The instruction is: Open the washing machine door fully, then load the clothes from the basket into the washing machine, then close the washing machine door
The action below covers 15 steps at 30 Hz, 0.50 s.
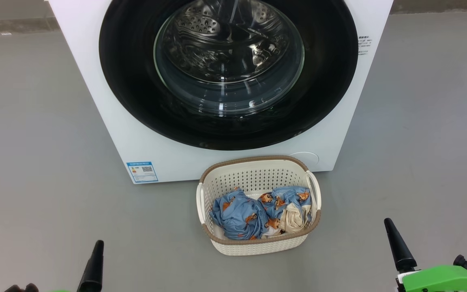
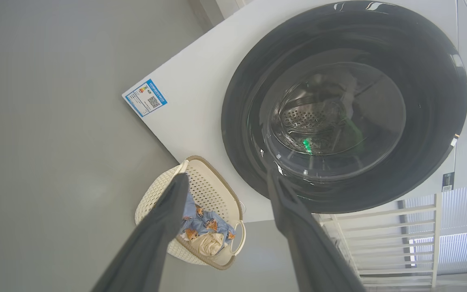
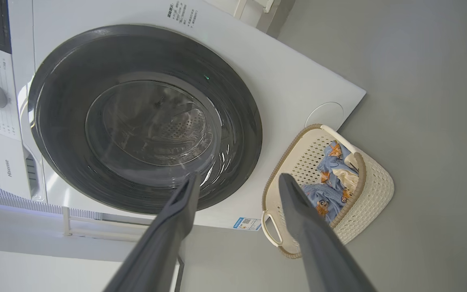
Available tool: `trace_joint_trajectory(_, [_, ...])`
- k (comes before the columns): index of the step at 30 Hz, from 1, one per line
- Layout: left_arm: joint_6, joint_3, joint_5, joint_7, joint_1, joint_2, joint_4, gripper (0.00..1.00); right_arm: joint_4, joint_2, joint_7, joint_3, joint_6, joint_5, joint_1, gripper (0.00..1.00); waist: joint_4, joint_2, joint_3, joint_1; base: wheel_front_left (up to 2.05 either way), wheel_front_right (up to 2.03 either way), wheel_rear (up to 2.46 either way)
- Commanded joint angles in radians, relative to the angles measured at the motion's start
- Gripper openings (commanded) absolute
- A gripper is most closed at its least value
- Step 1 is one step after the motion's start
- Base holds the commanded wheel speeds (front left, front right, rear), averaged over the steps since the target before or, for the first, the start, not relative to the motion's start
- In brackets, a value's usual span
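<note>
left gripper (image 2: pixel 226 176): low left, fingers pointing up, spread apart, empty | door (image 1: pixel 126 73): shut on washer (image 1: pixel 168 162) | basket (image 1: pixel 258 245): on floor just before washer, clothes (image 1: pixel 237 215) inside | right gripper (image 3: pixel 239 178): low right, fingers up, spread apart, empty

Bright even light, faint shadows, glare on washing machine door (image 1: pixel 229 77), fingers (image 2: pixel 152 243) blurred

- A smooth, plain grey floor (image 1: pixel 31 121) is seen throughout, evenly lit.
- A white slatted rack (image 2: pixel 383 227) is set beside a pale ribbed panel (image 2: pixel 466 202).
</note>
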Motion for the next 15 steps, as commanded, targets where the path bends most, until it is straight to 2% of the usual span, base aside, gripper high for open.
trace_joint_trajectory(1, [-0.002,0.010,0.033,-0.013,-0.034,0.025,-0.031,1.00,-0.021,-0.015,-0.012,0.013,0.001,-0.034,-0.045,1.00,0.000,-0.0001,0.000,-0.0001,0.00,0.00,0.00])
trace_joint_trajectory(15, [-0.002,-0.001,0.252,-0.054,-0.030,0.030,-0.032,1.00,0.002,-0.031,-0.053,0.044,0.001,-0.233,-0.062,1.00,-0.001,-0.0001,-0.005,-0.0001,0.00,0.00,0.00])
